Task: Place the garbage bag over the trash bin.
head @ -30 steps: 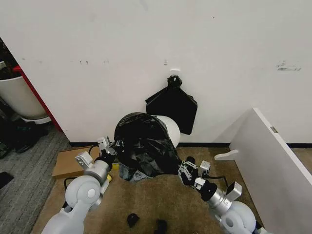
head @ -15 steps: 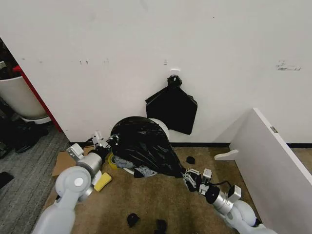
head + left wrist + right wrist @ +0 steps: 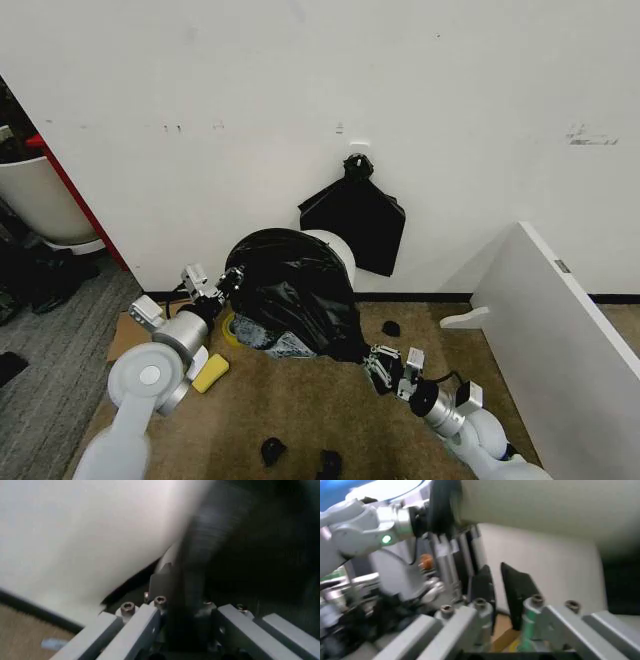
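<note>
Since a second ago the right gripper (image 3: 383,366) has dropped to the trash bin (image 3: 335,255)'s near side, seemingly released, while the left gripper (image 3: 226,285) clamps the garbage bag (image 3: 292,295), whose unheld hem may ride up.

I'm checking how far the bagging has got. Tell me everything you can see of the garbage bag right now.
The garbage bag is thin, glossy black plastic, heavily crinkled, draped over most of the white trash bin, whose side shows bare toward the wall. Its lower edge hangs bunched well above the brown carpet. The left gripper grips its left edge, film caught between the fingers. The right gripper sits at the bag's lower right corner; contact there is unclear.
</note>
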Controlling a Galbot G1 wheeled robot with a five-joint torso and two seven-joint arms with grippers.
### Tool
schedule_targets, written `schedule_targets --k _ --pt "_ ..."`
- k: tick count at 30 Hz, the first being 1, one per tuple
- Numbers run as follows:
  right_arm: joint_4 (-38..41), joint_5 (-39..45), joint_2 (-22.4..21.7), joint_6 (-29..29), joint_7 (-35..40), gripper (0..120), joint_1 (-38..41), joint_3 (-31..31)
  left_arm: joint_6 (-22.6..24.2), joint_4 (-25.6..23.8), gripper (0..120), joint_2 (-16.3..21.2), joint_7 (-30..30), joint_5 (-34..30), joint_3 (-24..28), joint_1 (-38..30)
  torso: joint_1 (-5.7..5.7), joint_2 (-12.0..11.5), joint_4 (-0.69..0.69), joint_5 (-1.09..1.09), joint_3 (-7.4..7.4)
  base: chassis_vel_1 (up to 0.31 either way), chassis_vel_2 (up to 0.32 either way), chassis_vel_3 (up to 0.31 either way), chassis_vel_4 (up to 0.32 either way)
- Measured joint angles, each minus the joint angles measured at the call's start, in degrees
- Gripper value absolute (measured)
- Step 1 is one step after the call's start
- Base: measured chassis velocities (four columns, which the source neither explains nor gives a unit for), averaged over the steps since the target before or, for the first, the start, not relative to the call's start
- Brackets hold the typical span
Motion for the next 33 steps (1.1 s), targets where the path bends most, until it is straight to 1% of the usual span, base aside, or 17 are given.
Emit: schedule_targets --k 1,2,3,4,5,6,7,9,11,12,16,19,20,24,26,30,33 --pt "1.53 -1.33 -0.6 1.16 4.47 15 -0.69 -0.32 -0.4 0.31 0 0.05 0.1 0.82 0.24 0.02 -0.01 0.01 0.06 -0.04 -0.01 0.0 0.0 0.0 0.0" --pt "2.72 -2.92 -1.14 1.9 9.45 19 -1.57 -0.72 -0.59 0.68 0 0.18 0.1 1.53 0.37 0.02 0.0 0.0 0.07 -0.09 0.01 0.0 0.0 0.0 0.0" --pt "4.3 -4.32 -1.62 2.44 14.71 23 -2.4 -1.23 -0.65 0.95 0 0.24 0.21 2.22 0.87 0.01 0.01 0.0 0.06 -0.11 0.03 0.0 0.0 0.0 0.0" --pt "6.14 -5.19 -1.88 2.69 19.34 28 -3.03 -1.65 -0.7 1.17 0 0.25 0.36 2.74 1.4 0.02 0.0 0.0 0.05 -0.06 0.02 0.0 0.0 0.0 0.0" --pt "6.14 -5.19 -1.88 2.69 19.34 28 -3.03 -1.65 -0.7 1.17 0 0.25 0.36 2.74 1.4 0.02 0.0 0.0 0.05 -0.06 0.02 0.0 0.0 0.0 0.0" --pt "7.97 -5.66 -2.1 2.36 24.02 30 -3.66 -2.14 -0.81 1.34 0 0.21 0.62 3.28 1.84 0.0 0.01 0.0 0.02 -0.08 0.02 0.0 0.0 0.0 0.0" --pt "10.72 -5.8 -2.21 1.09 30.76 36 -4.54 -2.9 -1.09 1.6 0 0.11 0.87 3.92 2.32 -0.09 0.0 0.0 -0.01 -0.1 0.02 0.0 0.0 0.0 0.0" --pt "14.71 -4.86 -1.99 -0.88 39.48 43 -5.34 -4.37 -1.4 1.85 0 -0.09 0.88 4.59 3.0 -0.12 0.0 0.0 0.01 -0.06 0.02 0.0 0.0 0.0 0.0" --pt "18.35 -2.02 -1.29 -2.88 45.21 53 -5.91 -6.27 -1.67 2.06 0 -0.32 0.89 5.48 3.89 -0.08 0.0 0.0 0.04 -0.08 0.02 0.0 0.0 0.0 0.0" --pt "18.35 -2.02 -1.29 -2.88 45.21 53 -5.91 -6.27 -1.67 2.06 0 -0.32 0.89 5.48 3.89 -0.08 0.0 0.0 0.04 -0.08 0.02 0.0 0.0 0.0 0.0" --pt "23.06 1.24 0.27 -4.1 47.83 68 -7.65 -10.36 -2.83 2.56 0 -0.77 0.89 8.12 5.97 0.38 0.01 0.0 0.02 -0.07 0.02 0.0 0.0 0.0 0.0" --pt "24.75 0.42 1.12 -3.68 47.45 81 -8.99 -13.46 -3.07 2.67 0 -1.25 0.87 9.11 6.93 0.78 0.0 0.0 0.03 -0.08 0.02 0.0 0.0 0.0 0.0" --pt "24.75 0.42 1.12 -3.68 47.45 81 -8.99 -13.46 -3.07 2.67 0 -1.25 0.87 9.11 6.93 0.78 0.0 0.0 0.03 -0.08 0.02 0.0 0.0 0.0 0.0" --pt "25.5 -1.04 1.92 -2.95 46.76 97 -9.72 -16.14 -3.16 2.74 0 -1.68 0.89 10.31 7.73 1.31 0.0 0.0 0.03 -0.07 0.01 0.0 0.0 0.0 0.0" --pt "26.08 -0.66 2.27 -2.68 46.58 100 -9.81 -16.93 -3.18 2.86 0 -1.81 0.94 10.73 8.0 1.47 0.0 0.0 0.03 -0.07 0.01 0.0 0.0 0.0 0.0" --pt "26.42 -0.62 2.66 -3.08 47.34 98 -9.75 -17.55 -3.22 2.92 0 -1.98 1.07 11.11 8.31 1.62 0.0 0.0 0.03 -0.07 0.01 0.0 0.0 0.0 0.0" --pt "26.64 -2.52 3.49 -4.88 52.57 91 -8.81 -17.86 -3.22 2.92 0 -2.12 1.37 11.34 8.59 1.89 0.0 0.0 0.03 -0.07 0.02 0.0 0.0 0.0 0.0"
